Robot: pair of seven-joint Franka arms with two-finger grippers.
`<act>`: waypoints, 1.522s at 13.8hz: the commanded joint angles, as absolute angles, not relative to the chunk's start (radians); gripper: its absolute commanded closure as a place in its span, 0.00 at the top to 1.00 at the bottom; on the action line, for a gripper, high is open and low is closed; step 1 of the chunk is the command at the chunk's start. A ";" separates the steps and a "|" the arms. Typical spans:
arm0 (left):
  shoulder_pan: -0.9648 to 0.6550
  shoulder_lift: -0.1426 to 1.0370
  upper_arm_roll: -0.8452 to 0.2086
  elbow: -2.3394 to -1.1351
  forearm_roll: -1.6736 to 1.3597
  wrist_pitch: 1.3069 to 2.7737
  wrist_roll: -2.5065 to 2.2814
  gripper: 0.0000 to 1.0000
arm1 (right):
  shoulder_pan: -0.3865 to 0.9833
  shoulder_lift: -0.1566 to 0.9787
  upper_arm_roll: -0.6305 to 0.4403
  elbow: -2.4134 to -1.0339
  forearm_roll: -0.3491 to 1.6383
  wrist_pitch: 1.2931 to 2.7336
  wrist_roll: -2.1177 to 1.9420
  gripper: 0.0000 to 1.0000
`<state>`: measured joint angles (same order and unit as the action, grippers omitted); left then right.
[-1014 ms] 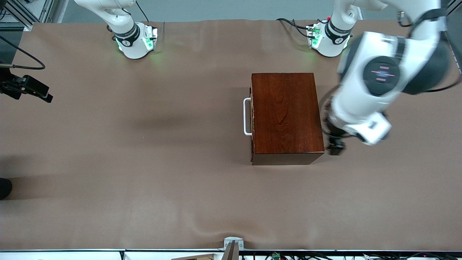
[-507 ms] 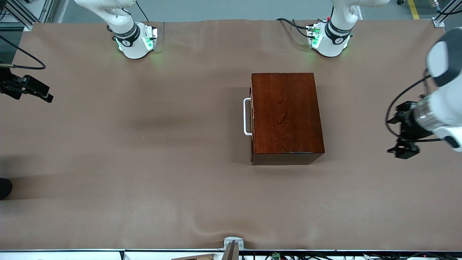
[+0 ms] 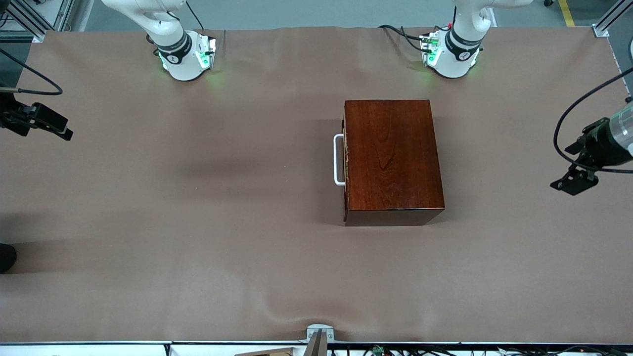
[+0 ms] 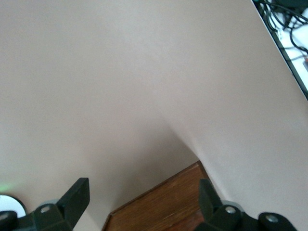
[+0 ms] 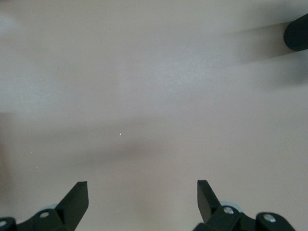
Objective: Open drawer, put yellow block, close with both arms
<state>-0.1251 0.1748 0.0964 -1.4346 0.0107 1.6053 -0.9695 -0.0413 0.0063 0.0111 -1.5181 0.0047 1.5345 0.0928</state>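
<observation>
The reddish-brown wooden box (image 3: 390, 158) stands mid-table, and its drawer is pushed fully in. Only the white bar handle (image 3: 339, 159) sticks out, on the side toward the right arm's end. The yellow block is out of view. My left gripper (image 3: 573, 182) hangs open over the bare mat at the left arm's end of the table, well apart from the box. In the left wrist view the left gripper (image 4: 143, 197) holds nothing, with a corner of the box (image 4: 166, 207) showing between its fingers. My right gripper (image 3: 49, 127) waits open at the right arm's end; the right gripper (image 5: 141, 195) is over bare mat.
Brown mat (image 3: 198, 222) covers the whole table. Both green-lit bases (image 3: 185, 57) stand along the edge farthest from the front camera. A dark rounded object (image 3: 6, 257) sits at the right arm's end of the table. A small bracket (image 3: 319, 336) sits on the edge nearest the camera.
My left arm has swung away from beside the box, out to the left arm's end of the table. The box, drawer and right arm have stayed still.
</observation>
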 commanded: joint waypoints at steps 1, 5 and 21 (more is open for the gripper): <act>-0.074 0.042 0.063 -1.569 -0.002 1.598 -0.763 1.00 | -0.058 0.002 0.025 -1.513 0.000 1.525 0.090 1.00; 0.005 -0.012 -0.028 -1.608 -0.002 1.568 -0.528 1.00 | -0.058 0.002 0.025 -1.513 0.000 1.525 0.091 1.00; 0.003 -0.022 -0.063 -1.566 0.017 1.485 0.002 1.00 | -0.058 0.002 0.025 -1.513 0.000 1.525 0.091 1.00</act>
<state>-0.0118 -0.0193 -0.0500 -1.5734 0.0107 1.5038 -0.0264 -0.0413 0.0064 0.0110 -1.5180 0.0047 1.5345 0.0928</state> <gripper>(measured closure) 0.000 0.000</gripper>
